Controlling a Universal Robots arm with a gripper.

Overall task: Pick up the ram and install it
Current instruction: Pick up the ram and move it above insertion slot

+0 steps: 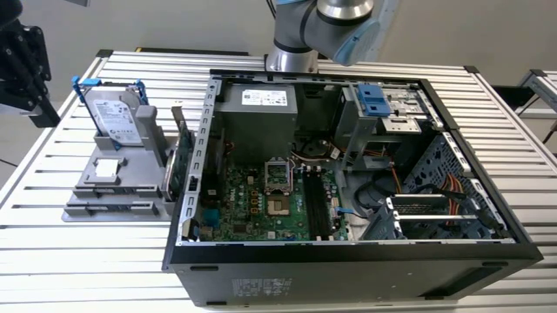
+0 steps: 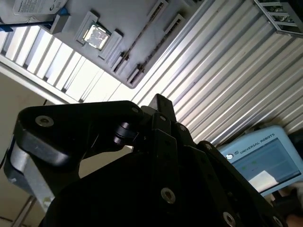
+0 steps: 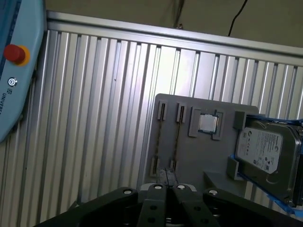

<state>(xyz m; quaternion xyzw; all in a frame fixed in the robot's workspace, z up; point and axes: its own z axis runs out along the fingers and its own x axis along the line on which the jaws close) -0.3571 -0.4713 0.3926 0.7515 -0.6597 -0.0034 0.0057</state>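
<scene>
Gripper black and angular, fingers pressed together, holding nothing. First wrist view: ram, a thin dark stick, stands edge-on in a slot of the flat grey holder, just ahead of the fingertips. Shiny square chip and silver drive sit farther along. Bare ribbed aluminium table beside the holder. Second wrist view: closed tips over ribbed table, holder apart. Exterior view: holder just beside the open black case, on the exterior view's left, with free table round its outer edges.
</scene>
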